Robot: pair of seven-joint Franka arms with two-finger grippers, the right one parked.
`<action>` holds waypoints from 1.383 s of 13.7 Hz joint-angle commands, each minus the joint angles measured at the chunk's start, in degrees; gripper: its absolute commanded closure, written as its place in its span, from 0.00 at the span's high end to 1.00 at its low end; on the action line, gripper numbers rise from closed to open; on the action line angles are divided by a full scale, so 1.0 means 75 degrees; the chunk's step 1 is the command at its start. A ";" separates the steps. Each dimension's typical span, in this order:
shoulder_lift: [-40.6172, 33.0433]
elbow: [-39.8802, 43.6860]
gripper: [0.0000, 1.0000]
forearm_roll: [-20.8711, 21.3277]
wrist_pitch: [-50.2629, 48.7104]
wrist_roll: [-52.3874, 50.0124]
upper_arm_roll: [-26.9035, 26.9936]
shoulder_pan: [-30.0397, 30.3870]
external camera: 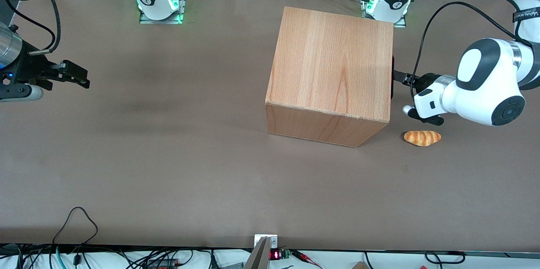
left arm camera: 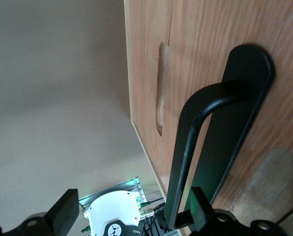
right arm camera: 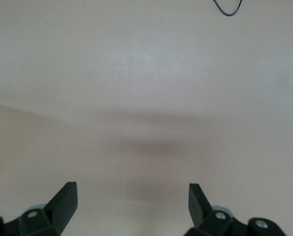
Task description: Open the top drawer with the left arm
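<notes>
Brown bench (external camera: 168, 168) carries the cube-shaped pale-wood cabinet (external camera: 333, 71), its drawer face turned toward the working arm's end of the bench. Glossy white left arm (external camera: 485, 81) reaches in slanting steeply down at that face. The top drawer's flat wooden front panel (left arm camera: 205, 44) looks flush with the cabinet, so probably not yet pulled out; front view shows only its edge.

Key relation: slim black bar handle (left arm camera: 195, 142) lies straight ahead of the black two-finger tool (left arm camera: 131, 206), long axis running slantwise up and down the wrist view. Tool is spread wide, holding nothing; one finger (left arm camera: 198, 204) sits right at the bar, the other (left arm camera: 67, 209) well clear over open bench. Bar seems off-centre in the gap.

Pull path back toward the working arm's end is open bench. Small golden-brown striped bread roll (external camera: 422, 138) lies near, below the wrist, nearer the front camera.
</notes>
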 commanded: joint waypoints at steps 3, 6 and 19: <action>-0.0145 -0.0289 1.00 -0.0170 0.0334 0.0195 -0.0008 0.0019; -0.0145 -0.0395 1.00 -0.0170 0.0545 0.0195 -0.0008 0.0019; 0.0089 -0.0489 1.00 -0.0088 0.1213 0.0465 0.0003 0.0089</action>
